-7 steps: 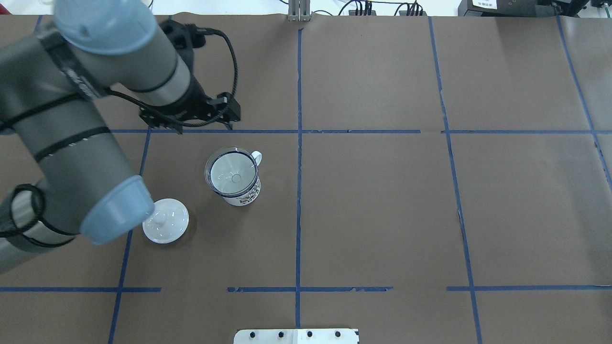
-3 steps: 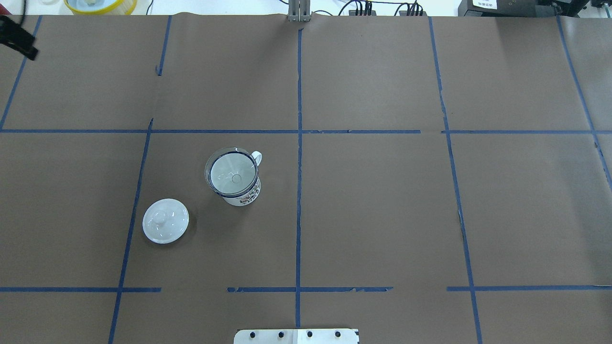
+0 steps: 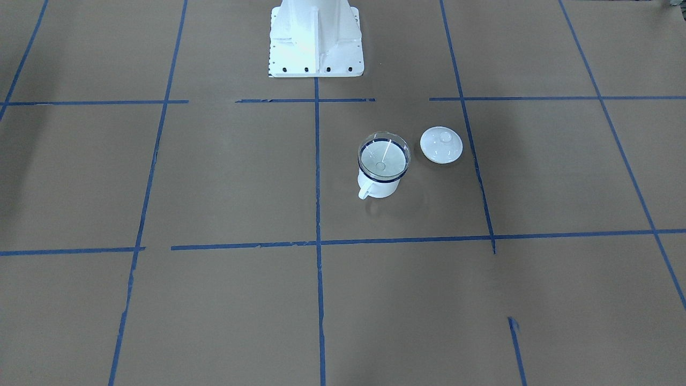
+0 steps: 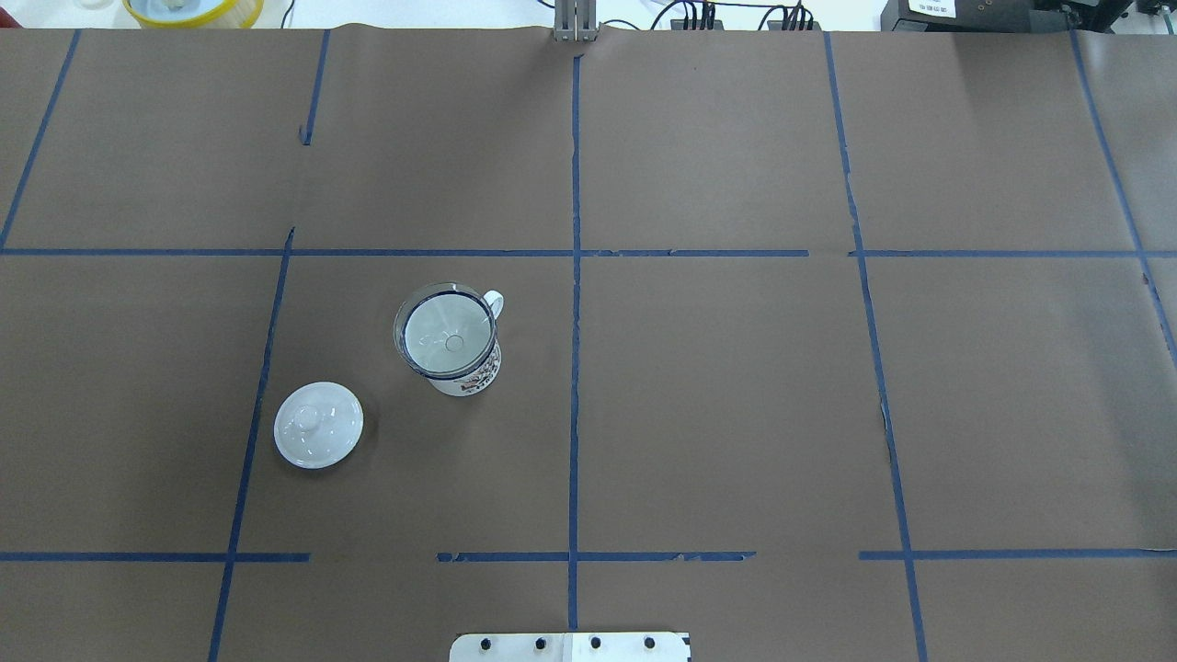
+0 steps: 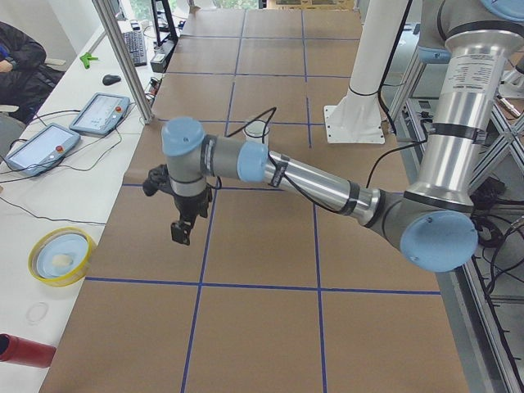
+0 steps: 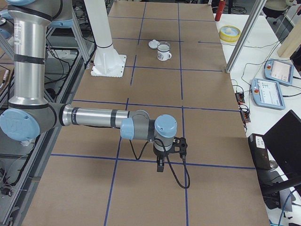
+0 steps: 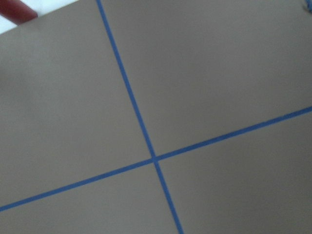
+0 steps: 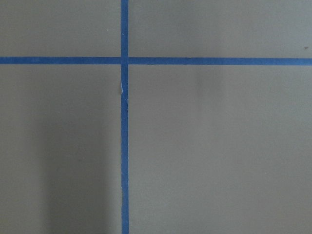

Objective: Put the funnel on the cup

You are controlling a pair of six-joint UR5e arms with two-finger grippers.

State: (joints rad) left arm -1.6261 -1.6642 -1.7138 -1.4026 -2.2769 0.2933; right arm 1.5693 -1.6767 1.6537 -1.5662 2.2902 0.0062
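Note:
The clear funnel [image 4: 449,333] sits upright in the mouth of the white cup [image 4: 474,377] with a dark blue rim, left of the table's middle. In the front-facing view the funnel [image 3: 383,156] rests on the cup [image 3: 379,188], its handle toward the camera. No gripper is near them. My left gripper [image 5: 182,230] hangs over the table's left end, seen only in the exterior left view. My right gripper [image 6: 161,165] hangs over the right end, seen only in the exterior right view. Both are open.
A round white knobbed lid [image 4: 318,425] lies on the table near the cup, also in the front-facing view [image 3: 441,143]. A yellow bowl [image 5: 61,255] and a red can [image 5: 24,350] sit past the far edge, toward the left. The robot's base [image 3: 316,37] stands at the near edge.
My left arm has swung out of the overhead view to the left. The funnel, cup and lid have not moved.

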